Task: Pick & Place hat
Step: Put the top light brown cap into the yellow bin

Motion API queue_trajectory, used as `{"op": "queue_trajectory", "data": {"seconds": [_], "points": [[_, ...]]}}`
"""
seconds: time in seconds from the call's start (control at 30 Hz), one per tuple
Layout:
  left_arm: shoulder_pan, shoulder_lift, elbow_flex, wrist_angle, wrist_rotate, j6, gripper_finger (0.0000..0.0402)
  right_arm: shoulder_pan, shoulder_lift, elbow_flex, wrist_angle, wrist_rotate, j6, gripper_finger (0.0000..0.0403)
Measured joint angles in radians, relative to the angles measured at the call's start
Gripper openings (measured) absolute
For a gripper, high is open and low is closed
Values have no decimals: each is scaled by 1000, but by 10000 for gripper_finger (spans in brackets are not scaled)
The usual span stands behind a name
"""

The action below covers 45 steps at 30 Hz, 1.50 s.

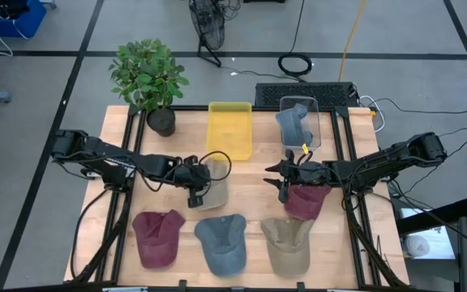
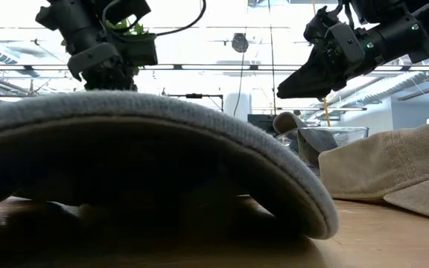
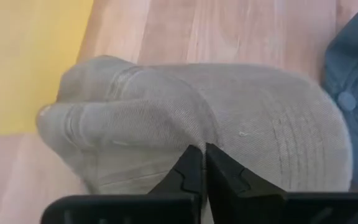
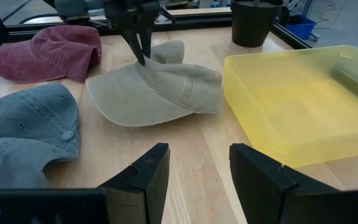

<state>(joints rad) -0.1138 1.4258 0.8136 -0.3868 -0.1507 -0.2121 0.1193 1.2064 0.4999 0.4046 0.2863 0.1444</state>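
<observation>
Left gripper jaws pinched closed on the beige hat, which lies on the worktop just in front of the yellow bin, near the blue cap. Right gripper hovers mid-worktop over the maroon hat, jaws partly open, holding nothing. Front row: red cap, blue-grey cap, tan cap.
</observation>
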Motion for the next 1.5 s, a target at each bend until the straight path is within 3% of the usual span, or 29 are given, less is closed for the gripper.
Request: {"op": "queue_trajectory", "data": {"seconds": [0.5, 1.13, 1.23, 1.5], "points": [[-82, 0, 88, -61, -164, 41, 19, 0, 0, 0, -20, 0, 0, 153], [-86, -1, 97, 4, -186, 99, 13, 0, 0, 0, -38, 0, 0, 153], [-93, -1, 140, -5, -166, 104, 6, 0, 0, 0, -40, 0, 0, 153], [-106, -2, 248, -28, -241, 256, 6, 0, 0, 0, -44, 0, 0, 153]]}}
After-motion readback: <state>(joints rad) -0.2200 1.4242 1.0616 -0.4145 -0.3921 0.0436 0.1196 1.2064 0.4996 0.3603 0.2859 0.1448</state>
